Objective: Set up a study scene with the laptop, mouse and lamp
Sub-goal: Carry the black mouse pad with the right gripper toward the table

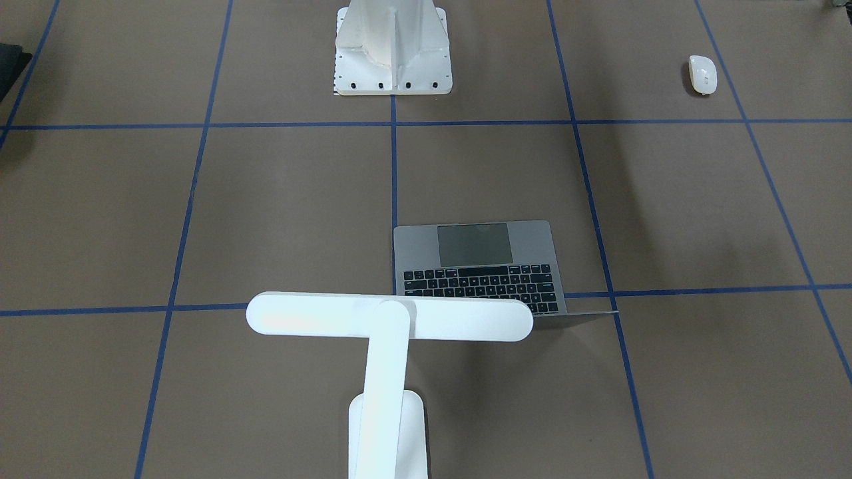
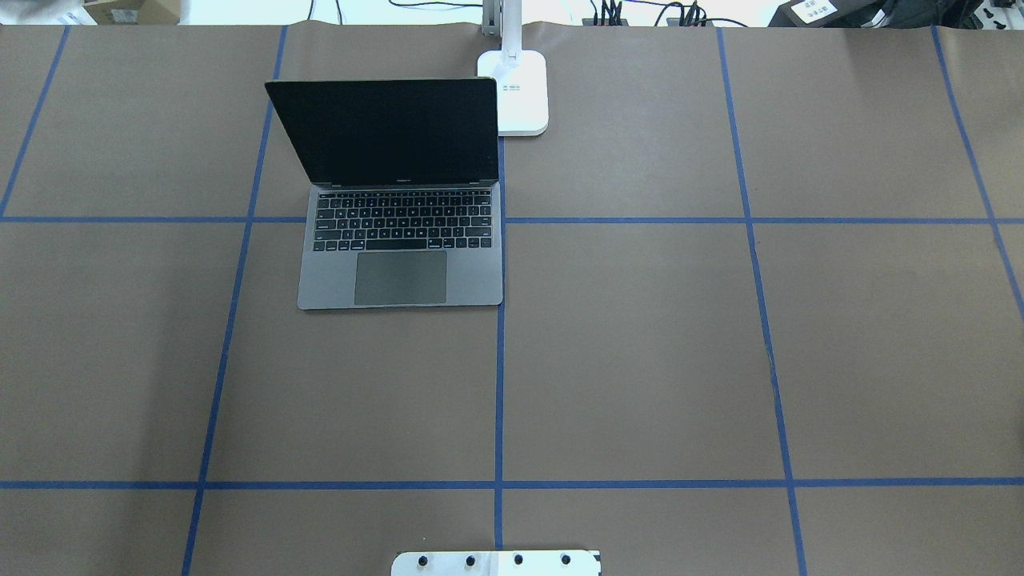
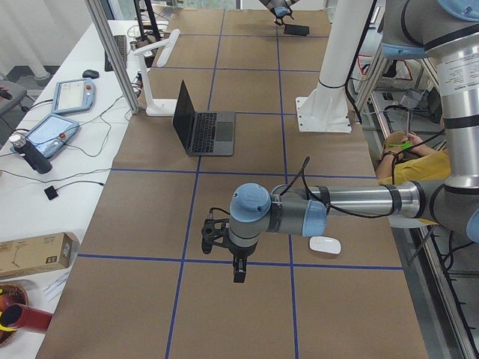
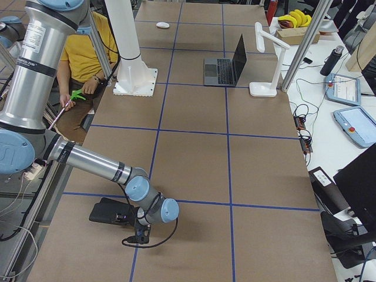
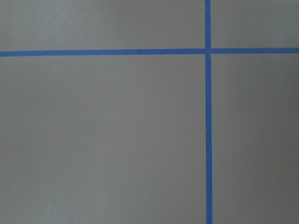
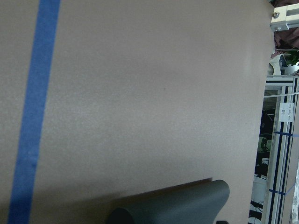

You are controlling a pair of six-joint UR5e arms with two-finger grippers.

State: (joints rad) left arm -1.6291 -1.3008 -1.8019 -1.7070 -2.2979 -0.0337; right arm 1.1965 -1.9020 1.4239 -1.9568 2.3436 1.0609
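The laptop (image 2: pixel 400 276) stands open beside the lamp (image 1: pixel 389 318), the mouse (image 1: pixel 702 74) well apart (left gripper (image 3: pixel 238 274): open; right gripper (image 4: pixel 140 236): fingers' spread cannot be told).

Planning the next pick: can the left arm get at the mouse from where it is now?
Probably yes. The mouse lies alone on the table, on the robot's left side, close beside the left arm, whose gripper hangs nearby. Nothing stands between them.
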